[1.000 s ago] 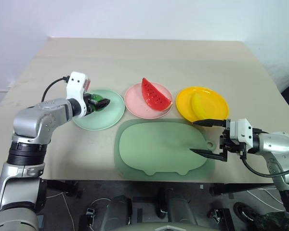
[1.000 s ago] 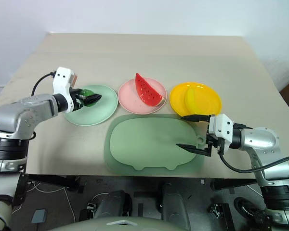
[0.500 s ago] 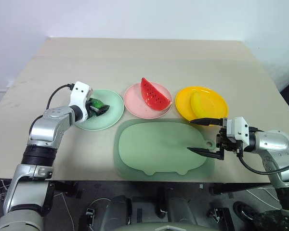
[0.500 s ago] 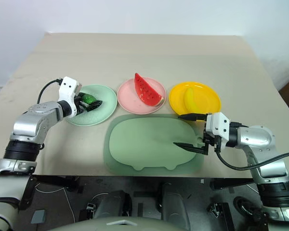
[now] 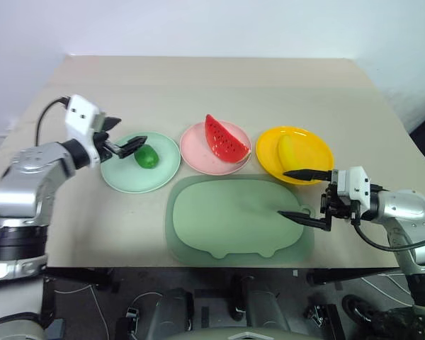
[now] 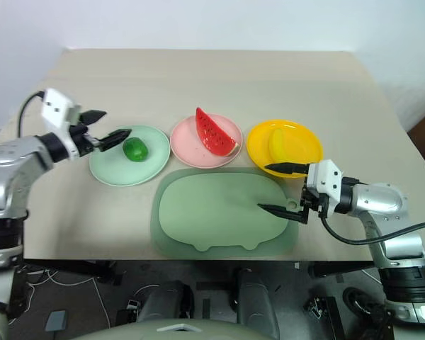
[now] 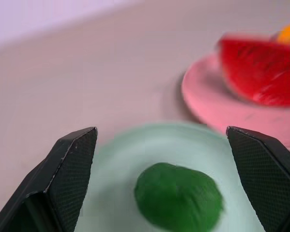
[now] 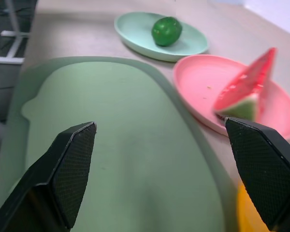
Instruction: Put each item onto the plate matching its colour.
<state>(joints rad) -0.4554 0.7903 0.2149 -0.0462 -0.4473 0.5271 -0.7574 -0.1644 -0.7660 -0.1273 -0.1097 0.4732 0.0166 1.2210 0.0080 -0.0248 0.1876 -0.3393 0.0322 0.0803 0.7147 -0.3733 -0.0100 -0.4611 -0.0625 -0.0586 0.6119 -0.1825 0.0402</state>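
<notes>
Beige worktop (image 5: 219, 78), carrying three round plates in a row and a large grey-green mat (image 5: 234, 216) on the near side of them. Mint green plate (image 5: 127, 177), at the robot's left end of the row: holds the small round dark green fruit (image 5: 146, 156), resting free on the plate, nothing touching it. Pink plate (image 5: 195, 152), middle: holds the red watermelon wedge (image 5: 225, 139) with black seeds, rind to the outside. Yellow-orange plate (image 5: 313, 157), right end: holds the yellow banana (image 5: 287, 149), lying along the plate's inner part. Each fruit sits on the plate of its own colour — none lies on the mat. Left gripper (image 5: 125, 137): raised beside the mint green plate's left edge, pointing across toward the green fruit, fingers spread apart and empty; in the left wrist view the fruit lies on the plate between and beyond the two fingers. Right gripper (image 5: 297, 195): over the mat's right edge, near its small loop, just in front of the yellow-orange plate — fingers spread wide, holding nothing.
</notes>
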